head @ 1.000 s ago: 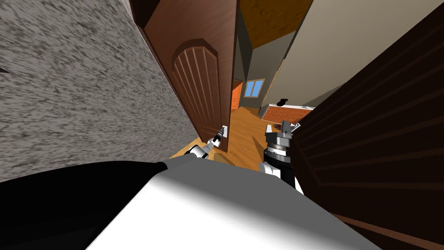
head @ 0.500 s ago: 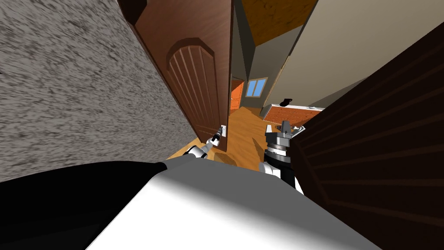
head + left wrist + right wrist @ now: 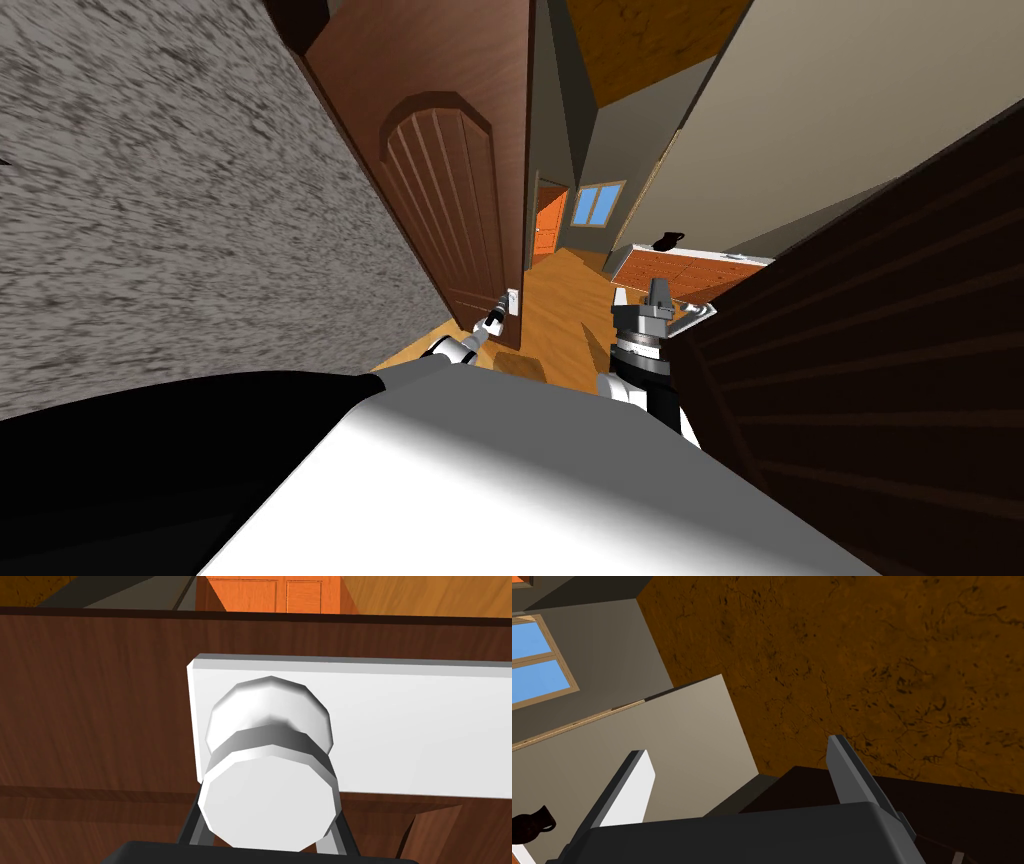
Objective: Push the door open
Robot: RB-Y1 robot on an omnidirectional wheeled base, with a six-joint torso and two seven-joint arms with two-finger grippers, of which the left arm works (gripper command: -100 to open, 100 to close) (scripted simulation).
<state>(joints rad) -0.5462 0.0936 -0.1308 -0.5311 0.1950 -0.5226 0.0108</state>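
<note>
A brown door point(image 3: 440, 200) with an arched panel stands ajar ahead on my left. Its free edge carries a white plate point(image 3: 400, 726) with a round white knob point(image 3: 267, 801). My left gripper point(image 3: 503, 303) reaches that edge, and in the left wrist view the left gripper point(image 3: 267, 826) is shut on the knob, one finger at each side of it. My right gripper point(image 3: 658, 290) is raised beside the gap, away from the door. The right wrist view shows the right gripper point(image 3: 737, 761) open and holding nothing.
A rough grey wall point(image 3: 180, 220) runs along my left. A dark brown ribbed surface point(image 3: 880, 350) crowds my right. Through the gap lie a wooden floor point(image 3: 560, 320), a red-fronted counter point(image 3: 670, 270) with a dark jug point(image 3: 667, 240), a window point(image 3: 592, 205) and an orange door point(image 3: 548, 225).
The door has swung a little further away and the gap is wider, showing more of the counter. My left gripper has followed the knob forward; the right arm stays put.
</note>
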